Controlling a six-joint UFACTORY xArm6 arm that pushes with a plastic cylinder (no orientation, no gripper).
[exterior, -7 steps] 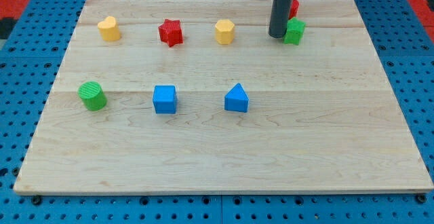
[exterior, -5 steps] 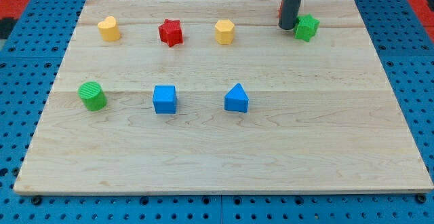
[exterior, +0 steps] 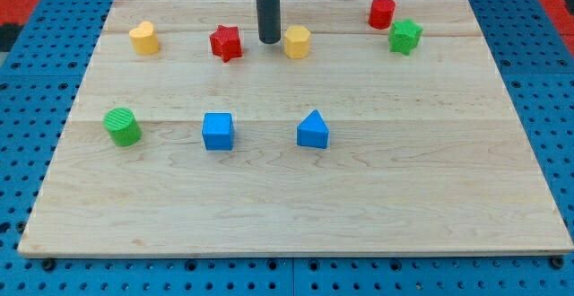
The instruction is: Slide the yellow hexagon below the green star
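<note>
Since the earlier frame my tip (exterior: 269,41) has swung from the green star (exterior: 405,36) leftward, now just left of the yellow hexagon (exterior: 297,41) near the counter's (exterior: 287,197) top edge. Red star (exterior: 226,42) flanks it; open wood lies below the green star. No claw exists.

Wooden board (exterior: 296,197) under eight coloured blocks

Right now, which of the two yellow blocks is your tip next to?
The yellow hexagon: my tip sits just at its left. The yellow heart lies far toward the view's left, beyond the red star.

One raised view over whole board (exterior: 269,206)
</note>
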